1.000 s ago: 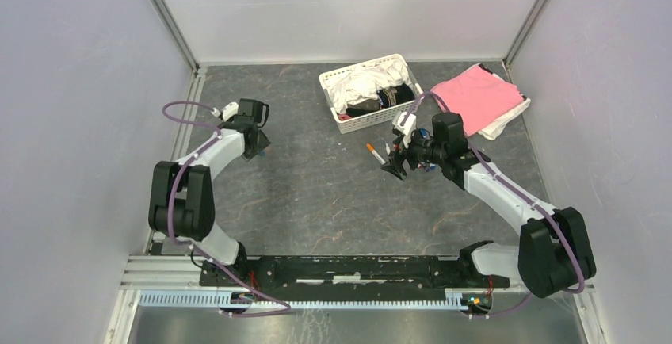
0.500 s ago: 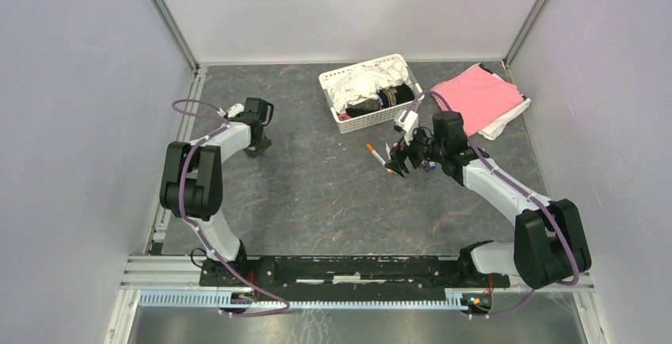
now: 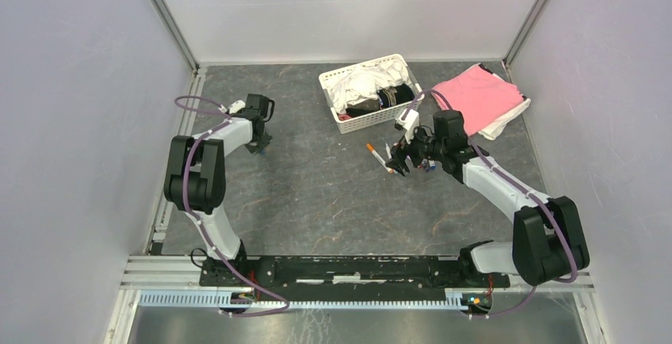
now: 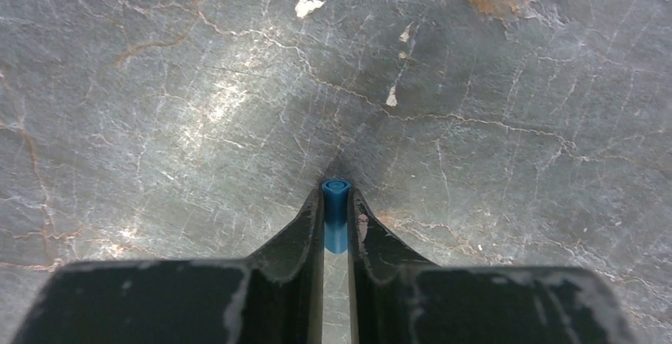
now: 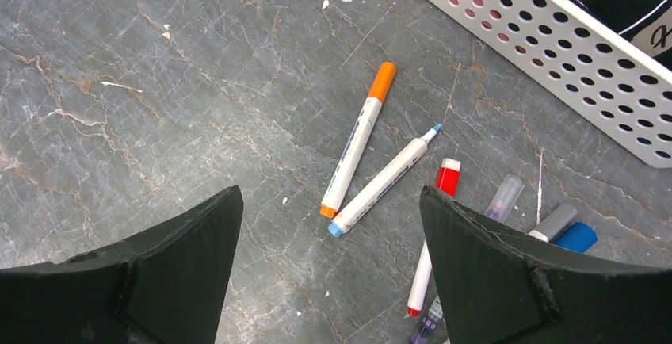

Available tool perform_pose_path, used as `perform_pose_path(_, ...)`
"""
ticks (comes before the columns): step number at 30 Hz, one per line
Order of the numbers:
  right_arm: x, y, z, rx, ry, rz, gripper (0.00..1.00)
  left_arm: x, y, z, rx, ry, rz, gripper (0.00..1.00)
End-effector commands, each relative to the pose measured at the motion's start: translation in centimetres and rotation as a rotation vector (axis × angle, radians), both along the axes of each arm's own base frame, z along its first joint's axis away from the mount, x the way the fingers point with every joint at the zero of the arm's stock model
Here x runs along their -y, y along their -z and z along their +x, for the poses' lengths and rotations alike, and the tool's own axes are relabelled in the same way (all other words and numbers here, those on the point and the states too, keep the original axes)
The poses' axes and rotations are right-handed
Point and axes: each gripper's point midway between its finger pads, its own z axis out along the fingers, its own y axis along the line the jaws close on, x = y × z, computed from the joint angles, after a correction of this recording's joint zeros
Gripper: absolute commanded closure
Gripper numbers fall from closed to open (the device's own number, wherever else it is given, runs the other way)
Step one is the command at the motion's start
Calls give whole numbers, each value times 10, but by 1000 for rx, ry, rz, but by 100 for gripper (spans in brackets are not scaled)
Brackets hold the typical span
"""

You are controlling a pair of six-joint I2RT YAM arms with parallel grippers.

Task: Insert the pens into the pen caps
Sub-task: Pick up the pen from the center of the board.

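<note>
Blue cap (image 4: pixel 336 221) sits pinched in the left gripper (image 4: pixel 336 195); the right gripper (image 5: pixel 329 201) hangs wide over loose pens (image 5: pixel 357 146) on the desk (image 5: pixel 119 59).

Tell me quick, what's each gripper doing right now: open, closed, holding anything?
Left gripper: closed on a blue pen cap.
Right gripper: open, holding nothing, above the pens.

blue pen cap (image 4: pixel 335 197): sides hidden by left fingers (image 4: pixel 305 229) | grey-capped pen (image 5: pixel 553 222), 4 o'clock: barrel behind right finger (image 5: pixel 507 280) | basket (image 5: pixel 555 51), 1 o'clock: cut by frame edge
</note>
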Motion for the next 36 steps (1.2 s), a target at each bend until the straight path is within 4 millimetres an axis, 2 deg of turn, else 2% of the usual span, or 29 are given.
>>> perform_pose_path(1, 0, -8, 11, 15, 3, 10, 12, 14, 2, -6, 1, 44, -72, 87)
perform_pose_path(5, 3, 4, 14, -15, 30, -5, 13, 44, 1, -26, -3, 148, -121, 89)
perform_pose_path(12, 20, 29, 30, -62, 177, -68, 17, 128, 8, -79, -32, 357, -99, 89)
perform_pose_path(17, 33, 46, 39, -92, 277, -105, 29, 165, 21, -108, -56, 426, -49, 89)
perform_pose_path(21, 34, 57, 47, -118, 323, -108, 38, 176, 23, -111, -60, 448, -34, 89)
perform_pose_path(26, 18, 66, 47, -189, 321, -60, 43, 189, 16, -114, -42, 473, -28, 88)
perform_pose_path(31, 8, 71, 48, -222, 337, -41, 45, 192, 13, -115, -30, 473, -37, 85)
perform_pose_path(36, 11, 87, 48, -235, 362, -104, 53, 195, 5, -113, -7, 475, -47, 79)
